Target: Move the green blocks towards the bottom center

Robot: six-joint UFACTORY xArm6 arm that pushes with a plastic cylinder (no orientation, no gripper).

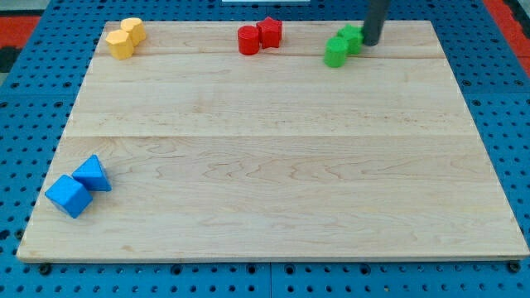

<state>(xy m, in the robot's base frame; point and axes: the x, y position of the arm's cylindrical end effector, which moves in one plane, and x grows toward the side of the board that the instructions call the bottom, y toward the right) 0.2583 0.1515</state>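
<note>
Two green blocks lie touching near the view's top right of the wooden board: one lower left, the other upper right; their shapes are hard to make out. My tip is at the right side of the upper green block, touching or nearly touching it. The dark rod rises out of the view's top.
A red cylinder and a red star-like block sit at the top centre. Two yellow blocks lie at the top left. A blue cube and a blue triangular block lie at the bottom left.
</note>
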